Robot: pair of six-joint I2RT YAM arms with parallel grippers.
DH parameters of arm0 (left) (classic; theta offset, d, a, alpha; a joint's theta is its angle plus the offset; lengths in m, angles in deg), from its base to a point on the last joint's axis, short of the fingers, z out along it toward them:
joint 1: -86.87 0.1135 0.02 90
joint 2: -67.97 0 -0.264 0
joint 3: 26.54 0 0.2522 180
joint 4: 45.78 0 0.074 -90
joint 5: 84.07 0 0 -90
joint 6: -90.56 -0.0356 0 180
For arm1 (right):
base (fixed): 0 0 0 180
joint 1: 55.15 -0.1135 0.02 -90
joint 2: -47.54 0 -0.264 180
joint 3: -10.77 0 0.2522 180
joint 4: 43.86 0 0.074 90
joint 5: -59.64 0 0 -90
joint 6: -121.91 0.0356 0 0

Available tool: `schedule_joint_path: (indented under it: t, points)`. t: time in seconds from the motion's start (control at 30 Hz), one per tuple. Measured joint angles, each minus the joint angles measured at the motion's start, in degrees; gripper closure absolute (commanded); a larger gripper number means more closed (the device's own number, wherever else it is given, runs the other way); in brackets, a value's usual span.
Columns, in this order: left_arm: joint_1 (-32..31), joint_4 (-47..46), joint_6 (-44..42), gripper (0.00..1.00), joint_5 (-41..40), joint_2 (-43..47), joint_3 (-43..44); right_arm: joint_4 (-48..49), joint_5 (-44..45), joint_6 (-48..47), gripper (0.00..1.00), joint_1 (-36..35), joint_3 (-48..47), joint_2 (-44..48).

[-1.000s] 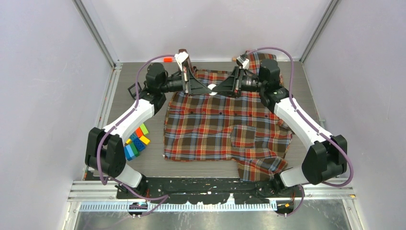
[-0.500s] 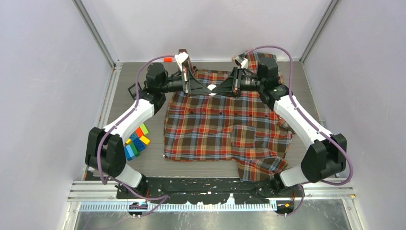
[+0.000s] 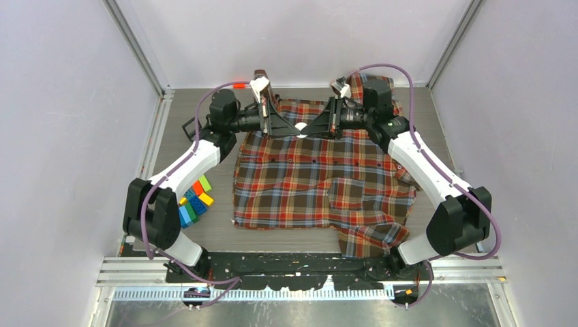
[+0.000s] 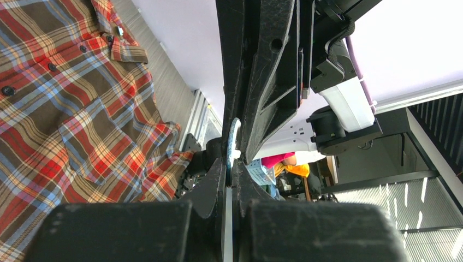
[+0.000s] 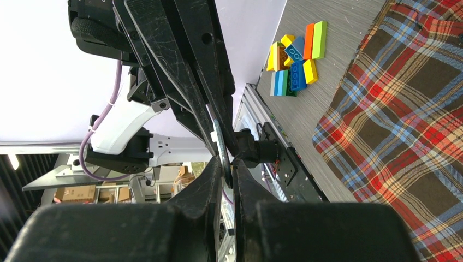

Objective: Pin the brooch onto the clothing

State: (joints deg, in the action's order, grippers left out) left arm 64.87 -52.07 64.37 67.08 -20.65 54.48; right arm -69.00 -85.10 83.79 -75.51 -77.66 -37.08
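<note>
Right pincer (image 3: 308, 128) newly shut like left pincer (image 3: 292, 127), both seemingly pinching brooch (image 3: 300, 127) above clothing (image 3: 313, 180)

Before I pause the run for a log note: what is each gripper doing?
Left gripper: shut on the brooch, a thin round disc, above the shirt.
Right gripper: shut on the same brooch from the opposite side.

Robotics lab test cell: plain white enclosure walls (image 3: 61, 136) at 9, 12 and 3 o'clock, aluminium framing rail (image 3: 300, 276) at 6 o'clock, grey table (image 3: 218, 235).
</note>
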Motion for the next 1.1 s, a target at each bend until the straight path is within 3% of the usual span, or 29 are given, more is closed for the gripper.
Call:
schedule_joint_path:
  t: [0.47,0.73,0.93,1.1]
  points:
    - [1.0,0.2,-2.3,1.0,0.2,0.0,0.0,4.4,0.5,4.1,0.74,-0.2,1.0,0.0]
    - [1.4,2.9,-6.1,1.0,-0.2,0.6,0.0,6.6,1.6,6.8,0.49,0.8,1.3,0.4]
    - [1.4,16.0,-15.3,1.0,-3.6,1.4,0.2,2.5,5.2,4.1,0.44,2.2,1.2,3.4]
    - [0.3,30.3,-24.4,1.0,-10.9,3.5,1.6,-8.7,15.1,-1.6,0.44,2.5,0.7,8.9]
